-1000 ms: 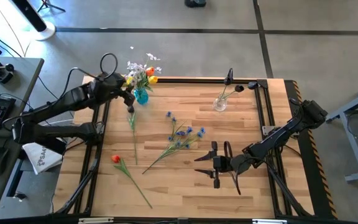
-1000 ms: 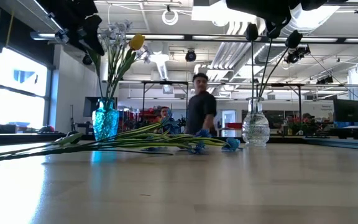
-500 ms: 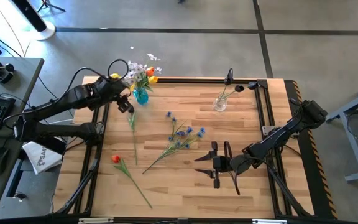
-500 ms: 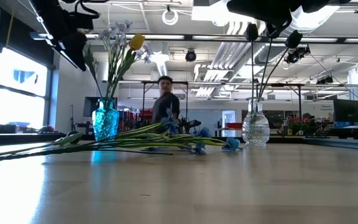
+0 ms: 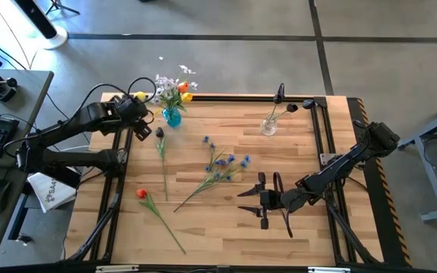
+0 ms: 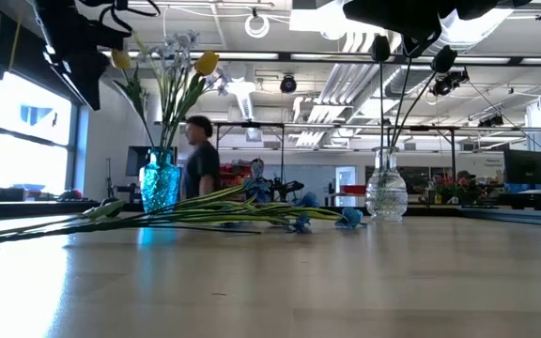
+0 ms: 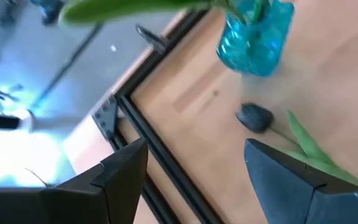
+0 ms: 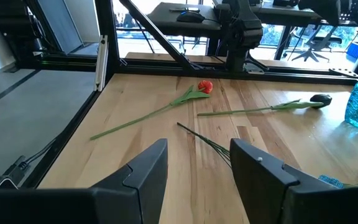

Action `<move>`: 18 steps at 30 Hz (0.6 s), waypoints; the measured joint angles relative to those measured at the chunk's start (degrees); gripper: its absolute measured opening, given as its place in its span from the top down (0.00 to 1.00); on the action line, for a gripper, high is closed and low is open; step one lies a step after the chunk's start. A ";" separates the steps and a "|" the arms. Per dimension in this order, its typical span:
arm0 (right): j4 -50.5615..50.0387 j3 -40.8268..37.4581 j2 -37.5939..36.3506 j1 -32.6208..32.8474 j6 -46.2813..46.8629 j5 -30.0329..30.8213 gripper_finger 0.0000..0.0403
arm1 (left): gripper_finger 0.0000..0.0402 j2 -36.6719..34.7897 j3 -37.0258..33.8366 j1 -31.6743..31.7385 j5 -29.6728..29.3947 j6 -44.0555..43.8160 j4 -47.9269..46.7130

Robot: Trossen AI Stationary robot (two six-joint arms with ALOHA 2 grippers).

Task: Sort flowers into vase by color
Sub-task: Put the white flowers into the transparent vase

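Scene: a wooden table (image 5: pixel 226 205) seen from above, two dark robot arms, flowers being sorted into vases by colour.
Left gripper (image 5: pixel 144 130): near the table's 10 o'clock corner, just beside the blue vase, jaws spread wide and holding nothing.
Right gripper (image 5: pixel 253 199): waiting well above the table around 5 o'clock, jaws partly apart, empty.
Blue vase (image 5: pixel 172 117): at about 11 o'clock, holding yellow, orange and pale blossoms.
Clear vase (image 5: pixel 268 126): at about 1 o'clock, holding dark-headed stems.
Dark flower (image 5: pixel 160 133): lying on the table just beside the left gripper, its stem running toward 6 o'clock.
Red flower (image 5: pixel 141 194): lying flat around 8 o'clock, stem pointing toward 6 o'clock.
Blue flowers (image 5: pixel 222 163): a loose bunch at the table's centre.
Step in hand: likely picking the next loose flower, the dark one being nearest.
Doing it well: come down over the stem a little below the head, jaws crossing the stem, and stay clear of the blue vase so it is not tipped.
Writing: no brand or label can be read.
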 joint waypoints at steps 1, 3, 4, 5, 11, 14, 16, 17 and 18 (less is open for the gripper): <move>0.00 0.00 0.00 0.00 0.00 0.00 0.58 | 0.37 0.00 0.94 0.00 0.91 -1.20 -1.92; 0.00 0.00 0.00 0.02 0.00 0.00 0.58 | 0.37 0.00 3.26 -0.01 2.72 -3.57 -6.01; 0.00 0.00 0.00 0.01 0.00 0.00 0.58 | 0.37 0.00 4.56 0.00 3.30 -4.53 -7.68; 0.02 0.00 0.00 0.02 0.00 0.00 0.58 | 0.37 -0.04 5.89 0.01 3.71 -5.57 -9.37; 0.02 0.00 0.00 0.00 0.00 0.00 0.58 | 0.37 -0.09 13.67 -0.01 5.18 -11.02 -15.02; 0.01 0.00 0.00 0.01 0.00 0.00 0.58 | 0.37 -0.80 16.34 -0.75 5.75 -11.33 -13.44; 0.00 -0.01 0.00 0.02 0.00 0.00 0.58 | 0.37 -1.55 17.19 -2.21 6.63 -11.39 -11.24; -0.02 -0.01 0.00 0.02 0.00 0.00 0.58 | 0.37 -1.96 17.26 -3.13 7.03 -11.39 -10.10; -0.13 0.00 0.00 0.02 0.00 0.00 0.58 | 0.37 -2.37 17.26 -4.17 7.46 -11.47 -9.24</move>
